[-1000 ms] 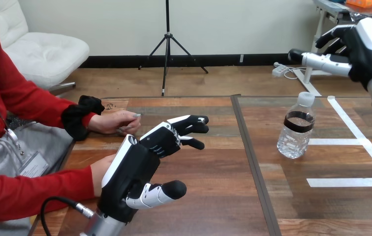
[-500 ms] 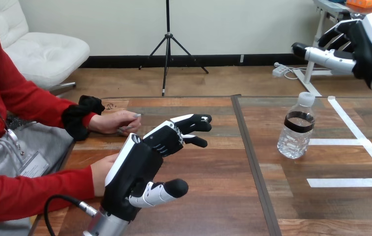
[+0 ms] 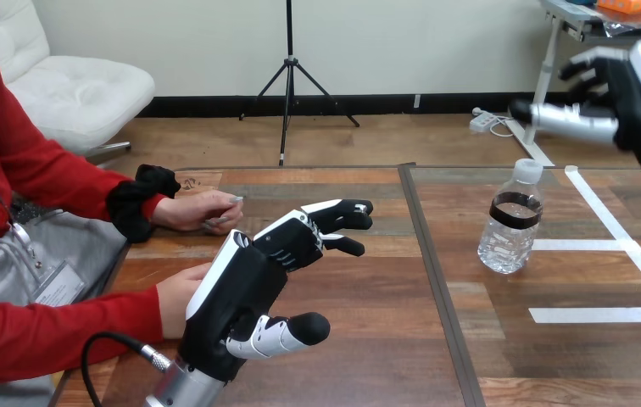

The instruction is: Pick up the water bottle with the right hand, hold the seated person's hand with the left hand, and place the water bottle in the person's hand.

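So the water bottle [image 3: 510,219] is clear plastic with a white screw cap, a dark band around its middle and a ribbed lower half. It's standing upright on the wooden table [image 3: 368,339], on the right-hand section past the dark seam [image 3: 437,288] that runs down the tabletop, and just left of the white tape lines [image 3: 614,280]. Nothing's touching it. The table itself is smooth brown plank-look wood with visible grain. The right hand [image 3: 631,89] is up in the air above and to the right of the bottle, well apart from it, with its glossy black-and-white fingers loosely spread, thumb poking out to the left, and nothing in its grasp. The left hand [image 3: 245,292] is raised well over the left part of the table, white shell on its back, fingers stretched forward and only slightly bent, thumb out to the side, not wrapped around anything. The person's nearer hand [image 3: 175,297] is right against the back of it, partly hidden, so I can't tell if they actually touch. The person's farther hand [image 3: 203,210] rests on the table's edge, apart from both robot hands.
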You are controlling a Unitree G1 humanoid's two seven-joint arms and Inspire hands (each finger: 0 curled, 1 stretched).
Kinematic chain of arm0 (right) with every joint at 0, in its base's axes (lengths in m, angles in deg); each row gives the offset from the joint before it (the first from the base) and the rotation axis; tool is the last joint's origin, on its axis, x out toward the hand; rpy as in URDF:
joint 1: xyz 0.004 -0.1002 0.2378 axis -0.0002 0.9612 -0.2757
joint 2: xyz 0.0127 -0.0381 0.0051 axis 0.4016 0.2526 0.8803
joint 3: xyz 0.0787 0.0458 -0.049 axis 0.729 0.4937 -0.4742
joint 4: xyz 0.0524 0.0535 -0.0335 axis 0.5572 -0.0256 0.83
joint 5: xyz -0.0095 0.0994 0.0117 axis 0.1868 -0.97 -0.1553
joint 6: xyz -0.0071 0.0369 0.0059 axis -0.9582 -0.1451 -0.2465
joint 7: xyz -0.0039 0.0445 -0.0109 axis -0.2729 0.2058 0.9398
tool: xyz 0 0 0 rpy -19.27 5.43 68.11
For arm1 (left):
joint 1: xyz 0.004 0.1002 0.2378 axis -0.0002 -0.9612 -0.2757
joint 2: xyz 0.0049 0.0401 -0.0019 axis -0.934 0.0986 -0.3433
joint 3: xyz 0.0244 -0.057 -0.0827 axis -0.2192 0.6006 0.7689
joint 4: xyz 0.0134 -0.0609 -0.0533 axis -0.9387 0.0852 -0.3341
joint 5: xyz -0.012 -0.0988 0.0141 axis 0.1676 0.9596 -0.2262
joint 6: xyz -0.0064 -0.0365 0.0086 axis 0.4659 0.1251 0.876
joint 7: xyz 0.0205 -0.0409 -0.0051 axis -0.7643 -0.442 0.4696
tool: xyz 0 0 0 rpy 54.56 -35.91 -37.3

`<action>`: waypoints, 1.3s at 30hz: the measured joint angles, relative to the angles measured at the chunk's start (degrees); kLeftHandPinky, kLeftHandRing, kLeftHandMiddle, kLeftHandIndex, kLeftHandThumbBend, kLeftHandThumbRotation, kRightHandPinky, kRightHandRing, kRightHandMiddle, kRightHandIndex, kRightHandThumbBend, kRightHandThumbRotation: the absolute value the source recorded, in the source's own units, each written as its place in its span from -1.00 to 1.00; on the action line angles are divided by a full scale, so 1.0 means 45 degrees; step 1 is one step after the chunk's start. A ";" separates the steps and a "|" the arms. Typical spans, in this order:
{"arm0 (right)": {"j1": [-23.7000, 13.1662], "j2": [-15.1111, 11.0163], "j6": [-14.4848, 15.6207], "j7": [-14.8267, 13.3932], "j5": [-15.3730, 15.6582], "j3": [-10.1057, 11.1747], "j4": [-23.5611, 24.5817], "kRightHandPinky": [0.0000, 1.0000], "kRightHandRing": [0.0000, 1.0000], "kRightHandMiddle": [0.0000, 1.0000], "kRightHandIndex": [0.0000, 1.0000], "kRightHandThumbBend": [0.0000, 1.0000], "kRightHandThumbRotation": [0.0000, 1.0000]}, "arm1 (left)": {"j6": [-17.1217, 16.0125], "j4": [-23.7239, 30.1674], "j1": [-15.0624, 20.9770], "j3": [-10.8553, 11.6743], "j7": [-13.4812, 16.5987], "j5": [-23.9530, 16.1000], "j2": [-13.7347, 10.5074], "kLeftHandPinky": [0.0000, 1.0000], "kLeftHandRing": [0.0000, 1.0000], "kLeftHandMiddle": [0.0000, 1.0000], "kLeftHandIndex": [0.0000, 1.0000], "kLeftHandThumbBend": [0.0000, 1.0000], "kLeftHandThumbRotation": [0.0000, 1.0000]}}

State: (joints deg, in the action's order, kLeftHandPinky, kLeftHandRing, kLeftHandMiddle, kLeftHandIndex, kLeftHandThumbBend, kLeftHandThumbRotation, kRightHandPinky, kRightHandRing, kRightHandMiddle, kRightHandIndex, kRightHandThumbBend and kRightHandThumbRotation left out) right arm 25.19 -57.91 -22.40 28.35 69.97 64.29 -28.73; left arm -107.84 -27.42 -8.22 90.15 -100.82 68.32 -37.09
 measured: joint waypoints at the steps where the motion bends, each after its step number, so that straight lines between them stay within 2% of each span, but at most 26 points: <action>1: -0.0031 0.0002 -0.0061 0.0000 -0.0005 -0.0012 -0.0233 0.25 0.57 0.63 0.69 1.00 0.26 | -0.0001 0.0000 0.0000 0.0001 0.0000 0.0002 -0.0001 0.35 0.60 0.65 0.54 0.77 0.31; 12: -0.0475 0.0096 -0.0283 -0.0001 0.0306 -0.0595 -0.2745 0.32 0.67 0.72 0.72 1.00 0.25 | -0.0043 0.0005 -0.0003 -0.0001 0.0182 -0.0058 -0.0006 0.33 0.58 0.64 0.53 0.78 0.32; 24: -0.0943 0.0348 -0.0718 -0.0001 0.0592 -0.1245 -0.4681 0.33 0.66 0.72 0.71 1.00 0.30 | -0.0129 0.0015 -0.0081 -0.0006 0.0295 -0.0099 -0.0008 0.32 0.57 0.62 0.54 0.79 0.34; 39: -0.1315 0.1057 -0.0959 -0.0173 0.0964 -0.1896 -0.5822 0.39 0.70 0.71 0.69 1.00 0.29 | -0.0243 0.0370 -0.0316 -0.0041 0.0603 -0.0166 -0.0004 0.30 0.56 0.61 0.53 0.79 0.33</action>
State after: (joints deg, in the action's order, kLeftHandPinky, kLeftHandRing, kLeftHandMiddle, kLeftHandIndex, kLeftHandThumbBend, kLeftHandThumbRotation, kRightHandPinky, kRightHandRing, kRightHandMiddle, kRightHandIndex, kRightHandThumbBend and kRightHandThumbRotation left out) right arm 19.27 -53.15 -26.71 27.57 74.31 55.76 -54.93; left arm -108.93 -25.75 -9.64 89.97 -98.10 67.57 -37.11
